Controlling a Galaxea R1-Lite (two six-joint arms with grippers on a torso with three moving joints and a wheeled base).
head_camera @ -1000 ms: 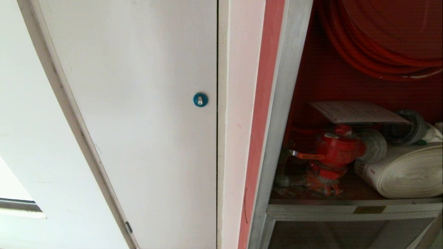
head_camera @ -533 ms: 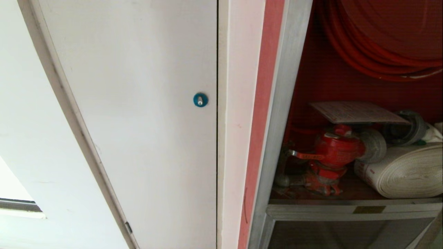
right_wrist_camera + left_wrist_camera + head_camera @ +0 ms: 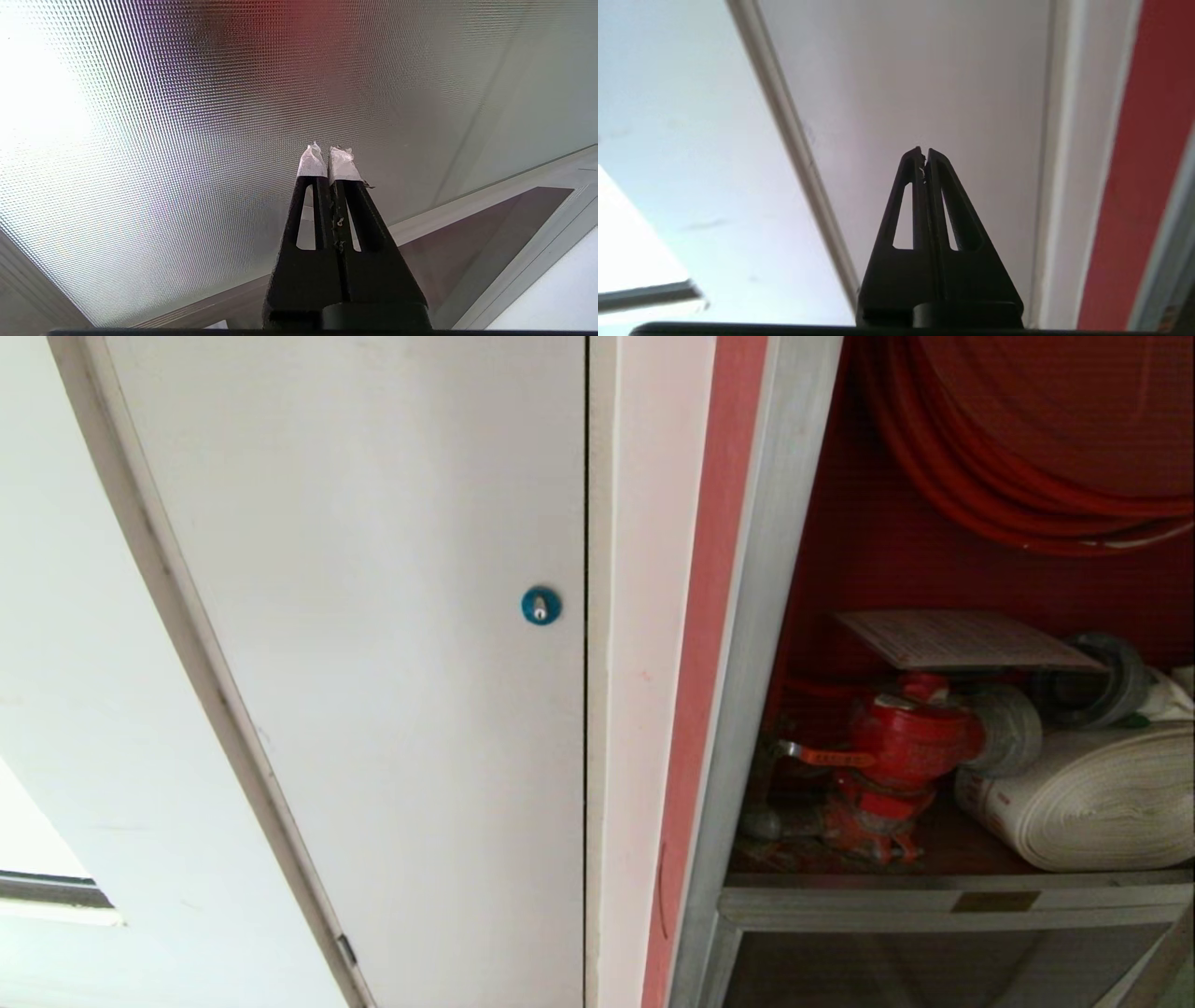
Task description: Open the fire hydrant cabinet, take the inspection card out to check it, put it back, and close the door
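Nothing shifts inside the cabinet [image 3: 747, 616]: card [image 3: 966, 639] rests on the red valve [image 3: 910, 737]. Left gripper [image 3: 924, 156] and right gripper [image 3: 328, 156] both pinched closed, empty; door-closing remains.

Red valve [image 3: 901, 742], white rolled hose [image 3: 1092, 803]

Fire hydrant cabinet [image 3: 747, 644] stands open at right: silver frame, red interior. Red hose reel [image 3: 1018, 448] coiled at top. Inspection card [image 3: 962, 639] lies flat atop the red valve [image 3: 901, 747], slightly tilted. White rolled hose [image 3: 1092, 803] just beside valve, on cabinet floor. Lower glass panel [image 3: 915, 971] below the shelf rail. To the left, plain white door [image 3: 373, 663] with round blue lock [image 3: 541, 606], closed. No arm in sight.
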